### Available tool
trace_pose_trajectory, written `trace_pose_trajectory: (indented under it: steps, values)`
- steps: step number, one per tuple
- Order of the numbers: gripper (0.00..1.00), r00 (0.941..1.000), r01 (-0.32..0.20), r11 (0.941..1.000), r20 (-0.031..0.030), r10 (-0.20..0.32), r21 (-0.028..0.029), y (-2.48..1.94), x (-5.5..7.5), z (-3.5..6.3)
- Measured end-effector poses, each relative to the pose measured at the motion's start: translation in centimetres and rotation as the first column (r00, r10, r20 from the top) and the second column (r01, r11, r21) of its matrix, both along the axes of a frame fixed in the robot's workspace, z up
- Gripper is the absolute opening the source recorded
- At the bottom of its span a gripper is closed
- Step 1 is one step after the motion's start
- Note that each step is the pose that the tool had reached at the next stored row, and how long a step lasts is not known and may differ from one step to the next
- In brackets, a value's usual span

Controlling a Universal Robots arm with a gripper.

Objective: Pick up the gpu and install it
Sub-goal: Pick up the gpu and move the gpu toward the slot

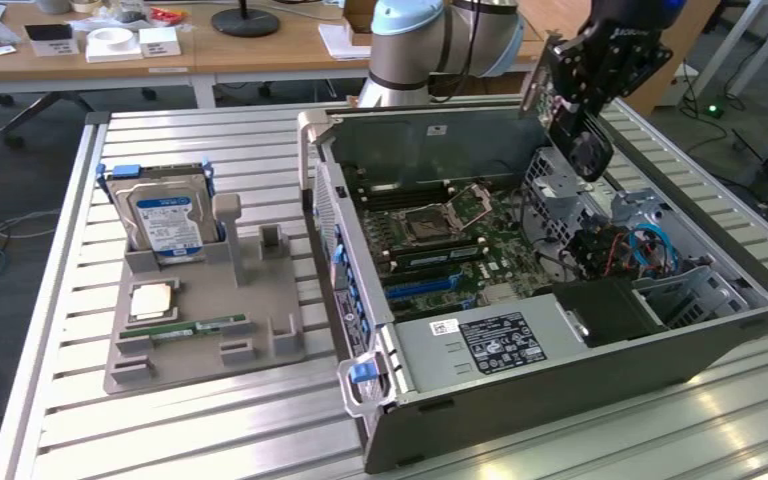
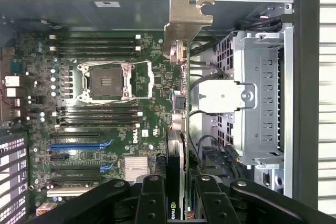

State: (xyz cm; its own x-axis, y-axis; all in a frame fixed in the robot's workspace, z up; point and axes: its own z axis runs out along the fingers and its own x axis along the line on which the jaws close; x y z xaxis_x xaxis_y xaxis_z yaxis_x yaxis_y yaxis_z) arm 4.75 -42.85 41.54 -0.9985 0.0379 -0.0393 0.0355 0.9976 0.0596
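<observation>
The gpu hangs in the air over the far end of the open computer case, at the exterior view's right, with its round fan facing outward. My gripper is shut on its upper part. In the wrist view the gpu is seen edge-on between my black fingers, and its silver bracket points away from me. It sits above the gap between the motherboard and the drive cage. The blue expansion slots lie to one side of the card, apart from it.
A grey parts holder sits on the slatted metal table at the exterior view's left. It carries a silver hard drive, a processor chip and a green RAM stick. Cables and a black shroud crowd the case's right end.
</observation>
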Motion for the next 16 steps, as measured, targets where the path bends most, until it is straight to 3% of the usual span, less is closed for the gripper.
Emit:
trace_pose_trajectory:
  steps: [6, 12, 16]
  values:
    - [0.26, 1.0, 0.0, 1.0, 0.0, 0.0, -0.0001, -0.1, 0.57, 0.0]
    - [0.26, 1.0, 0.0, 1.0, -0.0002, 0.0, 0.0002, -0.78, 0.77, -0.01]
    - [0.26, 1.0, 0.0, 1.0, -0.0003, 0.0, 0.0001, -0.84, 0.77, 0.0]
